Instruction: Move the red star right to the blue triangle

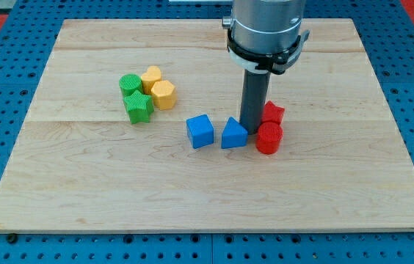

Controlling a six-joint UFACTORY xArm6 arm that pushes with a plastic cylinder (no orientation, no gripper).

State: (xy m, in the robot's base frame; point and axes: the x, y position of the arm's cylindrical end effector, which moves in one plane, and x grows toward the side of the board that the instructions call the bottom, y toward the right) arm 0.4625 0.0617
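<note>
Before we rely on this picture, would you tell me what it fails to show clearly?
- My tip: in the camera view its very end sits behind the blue triangle, so contact with the board is unclear.
- Red star: its left part is hidden by the rod; whether they touch cannot be told.
- Red cylinder: it covers the star's lower edge.
- Arm: cut off by the view's top.

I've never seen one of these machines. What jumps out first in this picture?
A thick dark rod drops from the view's top onto a wooden board; my tip stands wedged among the blue triangle, the red star and a red cylinder. A blue cube sits just to the view's left, and green and yellow blocks huddle further left.
</note>
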